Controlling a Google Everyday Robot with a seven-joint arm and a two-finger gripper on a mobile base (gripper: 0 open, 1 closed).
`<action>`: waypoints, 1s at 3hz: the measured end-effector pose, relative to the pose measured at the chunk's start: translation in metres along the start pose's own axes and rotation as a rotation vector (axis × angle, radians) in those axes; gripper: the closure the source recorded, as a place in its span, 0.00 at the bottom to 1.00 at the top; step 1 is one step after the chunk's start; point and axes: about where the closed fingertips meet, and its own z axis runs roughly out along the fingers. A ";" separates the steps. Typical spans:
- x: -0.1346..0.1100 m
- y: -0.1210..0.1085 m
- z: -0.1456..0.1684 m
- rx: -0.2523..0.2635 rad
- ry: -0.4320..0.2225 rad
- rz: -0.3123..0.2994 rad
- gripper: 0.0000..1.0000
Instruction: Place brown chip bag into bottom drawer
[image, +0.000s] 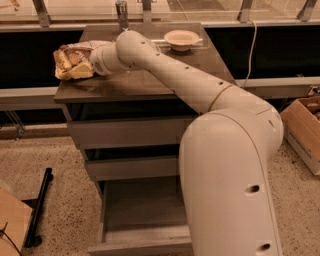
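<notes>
one brown chip bag (70, 62) sits at the far left end of your bench (150, 82), pressed against your end effector (90, 62). the end effector is about half open and closing; you cannot tell whether it holds the bag. the bottom drawer (142, 207) stands pulled out, well below. a small bowl (181, 38) rests toward the back.
</notes>
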 end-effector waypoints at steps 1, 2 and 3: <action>0.010 -0.009 -0.001 0.054 0.016 0.028 0.64; 0.009 -0.009 -0.002 0.054 0.016 0.028 0.87; 0.007 -0.010 -0.003 0.054 0.016 0.028 1.00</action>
